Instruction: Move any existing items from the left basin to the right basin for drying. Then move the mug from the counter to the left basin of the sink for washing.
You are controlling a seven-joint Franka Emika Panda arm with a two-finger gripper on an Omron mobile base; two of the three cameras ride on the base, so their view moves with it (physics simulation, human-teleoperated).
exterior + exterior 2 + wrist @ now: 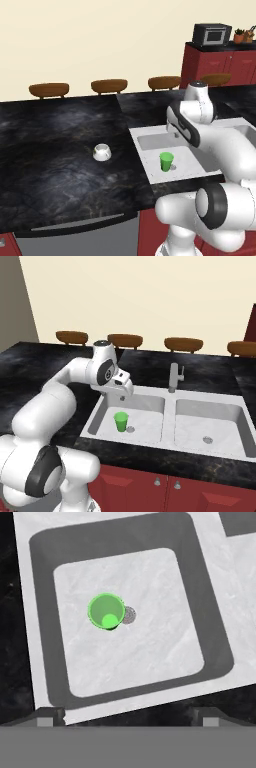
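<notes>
A small green cup (120, 421) stands upright in the left basin (145, 423) of the sink (170, 406), just beside the round drain (129, 615). From above, the cup (106, 611) shows an empty inside. My gripper (129, 717) hangs open well above this basin (150, 637), fingertips (50, 717) wide apart and holding nothing; the hand (123, 385) sits over the basin's front part. The right basin (210, 423) holds nothing. The squat whitish mug (102, 152) rests on the black counter (50, 150), left of the sink. The cup (166, 161) is also seen past my arm.
A grey faucet (174, 377) rises behind the divider between the basins. Brown bar stools (125, 340) line the counter's far edge. A microwave (212, 34) sits on red cabinets at the back right. My own arm covers the right side of the sink in the left base view.
</notes>
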